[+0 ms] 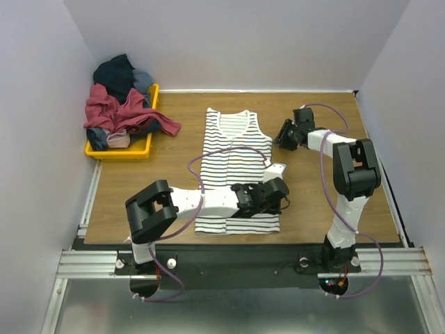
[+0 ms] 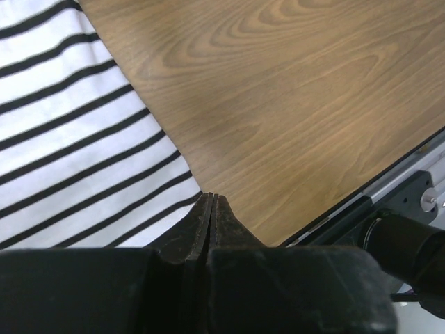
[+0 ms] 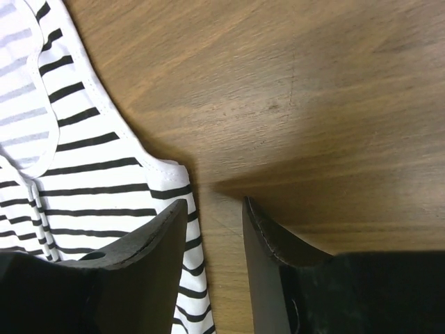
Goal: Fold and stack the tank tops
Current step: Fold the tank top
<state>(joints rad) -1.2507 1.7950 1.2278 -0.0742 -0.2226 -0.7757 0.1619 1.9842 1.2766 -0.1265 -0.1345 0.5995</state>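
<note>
**Striped top flat, one claw on each of its right-hand edges**

I see the striped tank top (image 1: 233, 167) spread flat on the middle of the wooden counter (image 1: 306, 209), straps towards the far wall and hem towards the arm bases. My left claw (image 2: 211, 198) sits low at the top's near right corner. It is clenched, its fingers pressed together with no gap, and the tips meet right where the cloth's side edge ends. I cannot tell whether any cloth is pinched between them.

My right claw (image 3: 213, 203) is released, with its fingers apart, at the top's far right side by the armhole. One finger lies over the striped edge and the other over bare wood.

At the far left corner a yellow tray (image 1: 128, 152) holds a heap of cloth (image 1: 122, 104) in red, dark and blue, some spilling over its rim.
</note>
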